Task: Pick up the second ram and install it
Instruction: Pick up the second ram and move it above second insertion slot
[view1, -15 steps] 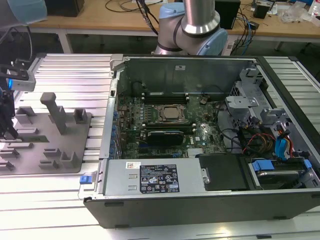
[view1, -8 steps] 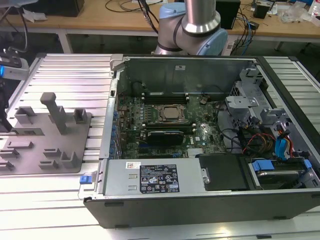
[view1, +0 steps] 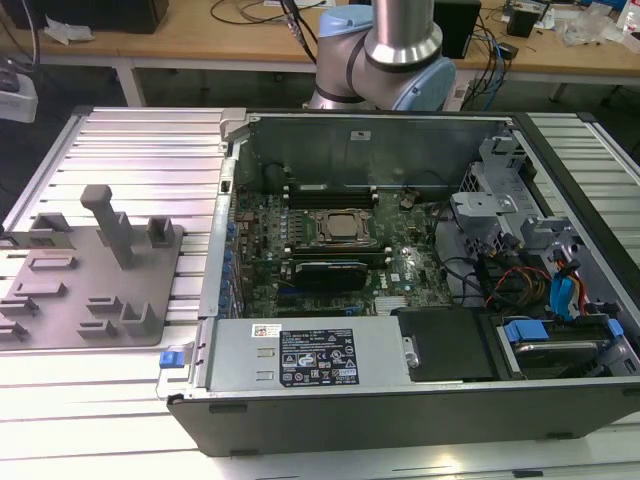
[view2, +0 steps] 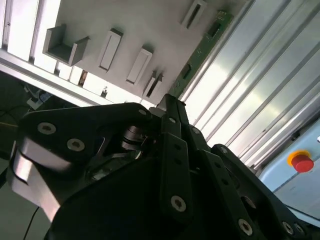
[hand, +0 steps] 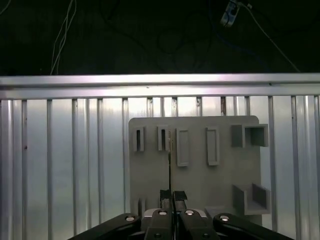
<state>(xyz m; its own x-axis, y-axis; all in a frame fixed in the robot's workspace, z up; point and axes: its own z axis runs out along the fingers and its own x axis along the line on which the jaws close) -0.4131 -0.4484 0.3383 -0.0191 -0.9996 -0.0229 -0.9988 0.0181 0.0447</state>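
In both wrist views my gripper (hand: 170, 196) (view2: 168, 106) is shut on the second ram (view2: 201, 50), a thin green board with dark chips that sticks out past the black fingertips. In the first wrist view the ram (hand: 170, 160) appears edge-on as a narrow line, hanging well above the grey holder tray (hand: 200, 175). The tray (view1: 60, 300) lies on the ribbed metal table, at the exterior view's left, beside the open computer case (view1: 400, 140). Inside the case sits the motherboard, with the silver processor (view1: 338, 227) between dark memory slots.
The tray carries an upright post (view1: 110, 225) and several low slot blocks. Cables and drive bays (view1: 540, 260) fill the case at the exterior view's right, with the power supply (view1: 310, 355) along its near wall. A red stop button (view2: 302, 162) appears in the second wrist view.
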